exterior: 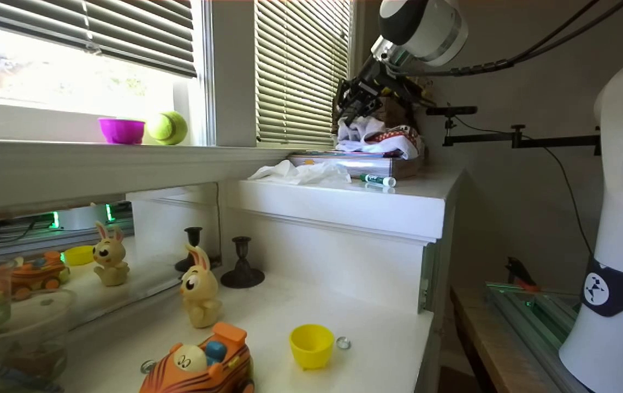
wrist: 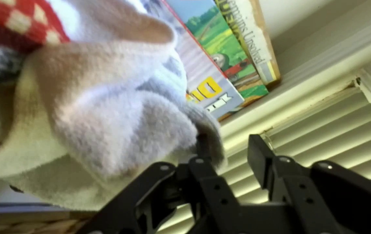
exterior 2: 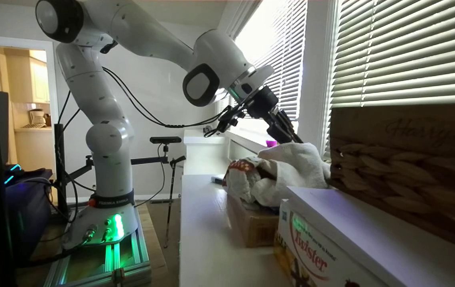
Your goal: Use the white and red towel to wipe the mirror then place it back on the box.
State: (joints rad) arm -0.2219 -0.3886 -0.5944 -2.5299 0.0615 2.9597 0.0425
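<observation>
Nearest, at the right of an exterior view, a white Twister carton (exterior 2: 327, 235) and a wicker basket (exterior 2: 402, 179) stand just beside the white and red towel (exterior 2: 295, 171), and may stop so loose a heap from slumping that way. The towel lies bunched over some books (wrist: 211, 61) and the brown box (exterior 2: 257, 229) on the desk (exterior 2: 205, 239); that box probably serves as its perch, lifting the cloth within my reach. My gripper (wrist: 229, 151) slants down at the top of the heap, its fingers (wrist: 202, 167) parted, slats of the window blinds (wrist: 331, 126) showing between them and nothing pinched. One of them is at a raised fold, touching or just beside it, I cannot tell which. I judge the slant suits plucking that fold from above without flattening the rest. Either the wiping lies ahead or the towel is back in place; I cannot settle that. Low at the left of an exterior view, well apart, runs the mirror (exterior: 153, 245), with a toy rabbit (exterior: 202, 297) and an orange toy car (exterior: 202, 363) before it, set perhaps for their reflections.
</observation>
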